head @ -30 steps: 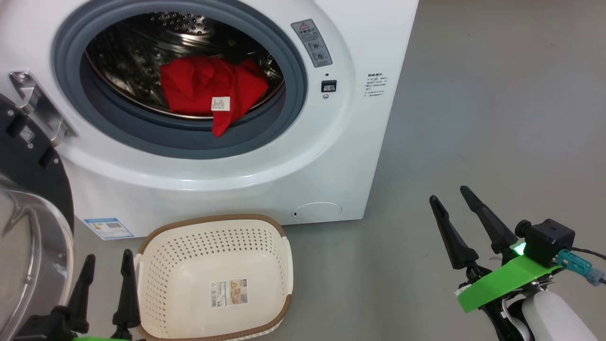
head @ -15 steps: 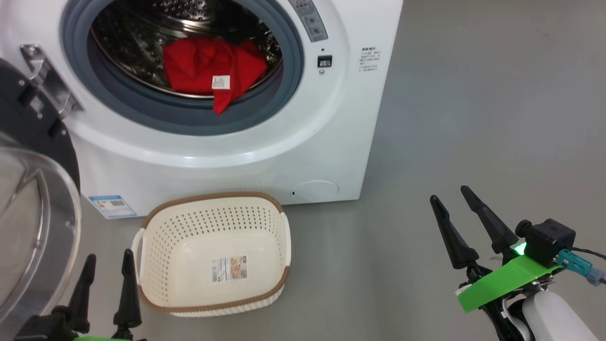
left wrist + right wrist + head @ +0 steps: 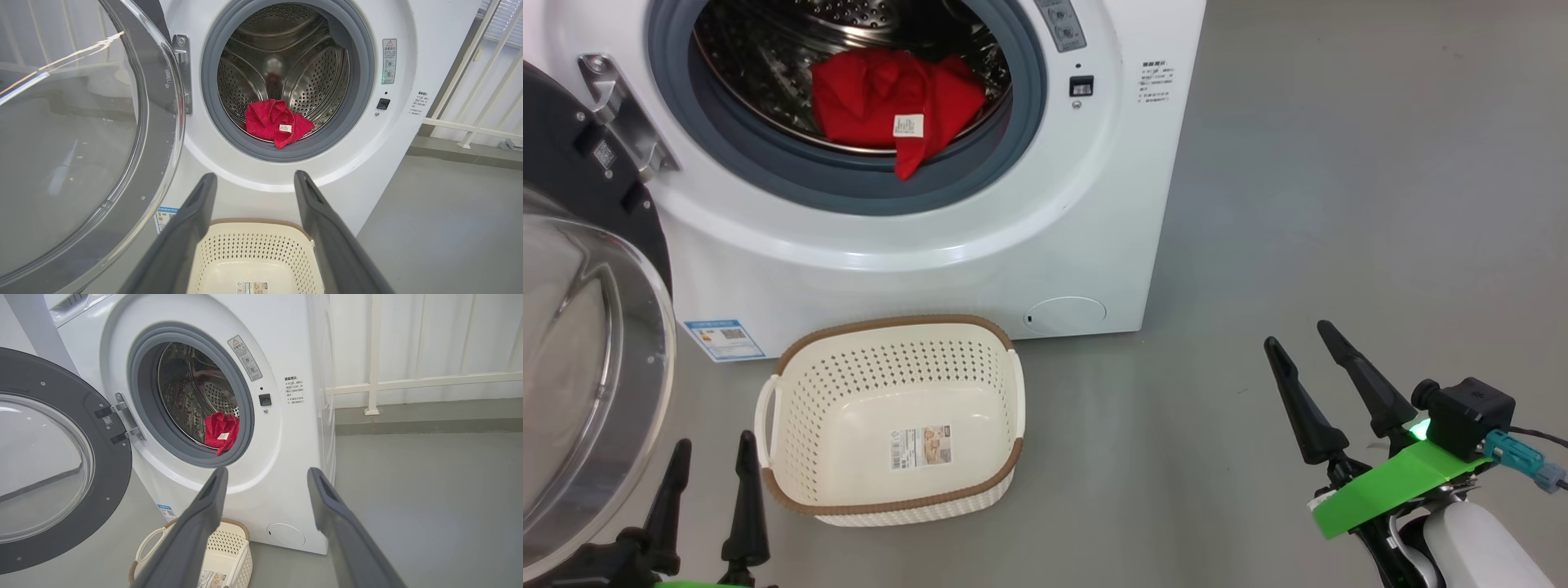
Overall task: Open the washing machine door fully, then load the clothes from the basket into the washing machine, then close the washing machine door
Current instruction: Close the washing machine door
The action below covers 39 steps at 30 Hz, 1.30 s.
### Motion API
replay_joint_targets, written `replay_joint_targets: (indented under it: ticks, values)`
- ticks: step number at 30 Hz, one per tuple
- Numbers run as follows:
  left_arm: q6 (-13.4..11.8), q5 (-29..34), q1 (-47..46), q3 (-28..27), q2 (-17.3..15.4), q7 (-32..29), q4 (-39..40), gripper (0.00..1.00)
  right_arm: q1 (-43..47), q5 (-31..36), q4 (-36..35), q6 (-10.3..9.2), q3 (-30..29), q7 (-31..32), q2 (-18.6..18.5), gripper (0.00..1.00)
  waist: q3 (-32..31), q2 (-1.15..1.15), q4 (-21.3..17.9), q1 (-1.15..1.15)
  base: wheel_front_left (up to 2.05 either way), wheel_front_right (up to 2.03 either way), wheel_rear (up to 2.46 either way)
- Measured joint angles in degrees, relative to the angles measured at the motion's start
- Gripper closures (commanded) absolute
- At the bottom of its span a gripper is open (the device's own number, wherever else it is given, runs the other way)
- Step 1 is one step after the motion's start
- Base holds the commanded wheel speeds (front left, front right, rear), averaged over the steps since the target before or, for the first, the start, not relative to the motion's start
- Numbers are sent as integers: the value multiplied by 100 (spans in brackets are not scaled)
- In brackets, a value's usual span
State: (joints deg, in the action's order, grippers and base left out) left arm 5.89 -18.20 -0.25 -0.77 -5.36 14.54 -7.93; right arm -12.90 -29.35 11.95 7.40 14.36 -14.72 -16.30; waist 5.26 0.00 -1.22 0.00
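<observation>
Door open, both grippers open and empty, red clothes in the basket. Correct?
Not quite. The clothes lie in the drum of the washing machine, not the basket, which holds just its floor sticker; the head view shows it. The rest stands: the washing machine door is open, and the left gripper and right gripper are open and empty.

I see the door [image 3: 45, 465] swung wide open; red clothes [image 3: 890, 98] lie inside the washing machine [image 3: 1094, 204]; the cream basket [image 3: 890, 359] sits empty before it.
</observation>
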Motion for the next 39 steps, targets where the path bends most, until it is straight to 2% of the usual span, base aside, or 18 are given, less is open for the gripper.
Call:
replay_joint_targets:
  ticks: [24,39]
  values:
    - [33,99,1,23,0,0,-38,0,1,-16,35,0,69,0,-21,0,-48,0,115,0,0,0,0]
    - [-144,201,2,-10,66,0,-85,0,2,-26,67,0,129,0,-31,0,-83,0,673,0,0,0,0]
